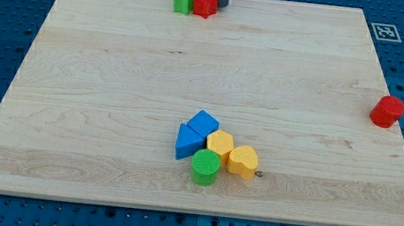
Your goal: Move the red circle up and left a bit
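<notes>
The red circle [387, 111] stands at the board's right edge, about halfway down and partly over the edge. My tip [220, 4] is at the view's top centre, just right of the red star [205, 3], touching it or nearly so. The green star [183, 0] sits against the red star's left side. The tip is far up and left of the red circle.
A cluster lies low in the middle: a blue cube [202, 122], a blue triangle [187, 142], a yellow hexagon [220, 142], a yellow heart [243, 162] and a green circle [205, 167]. A printed marker [385, 31] is at the board's top right corner.
</notes>
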Controlling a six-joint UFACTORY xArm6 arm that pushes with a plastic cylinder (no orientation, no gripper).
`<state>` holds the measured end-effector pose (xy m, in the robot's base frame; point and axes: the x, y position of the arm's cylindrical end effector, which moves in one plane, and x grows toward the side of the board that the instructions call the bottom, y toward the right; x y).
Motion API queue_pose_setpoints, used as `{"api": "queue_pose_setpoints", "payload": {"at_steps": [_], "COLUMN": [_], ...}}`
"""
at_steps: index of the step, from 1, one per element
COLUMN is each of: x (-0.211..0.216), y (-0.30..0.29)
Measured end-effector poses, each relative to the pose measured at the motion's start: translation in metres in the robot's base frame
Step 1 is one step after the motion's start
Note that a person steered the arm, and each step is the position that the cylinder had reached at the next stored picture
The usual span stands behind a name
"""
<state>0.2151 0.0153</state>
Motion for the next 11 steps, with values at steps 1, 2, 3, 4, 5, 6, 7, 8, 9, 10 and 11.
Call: {"api": "queue_pose_setpoints", "payload": {"at_steps": [1, 2, 3, 4, 5, 6, 7, 8, 9, 10, 11], "x": [0.011, 0.057, 0.098, 0.123, 0.159, 0.198, 0.228, 0.255, 0.255, 0.255, 0.235], "y": [0.039, 0.091, 0.148, 0.214, 0.264, 0.305, 0.324, 0.316, 0.315, 0.300, 0.276]}}
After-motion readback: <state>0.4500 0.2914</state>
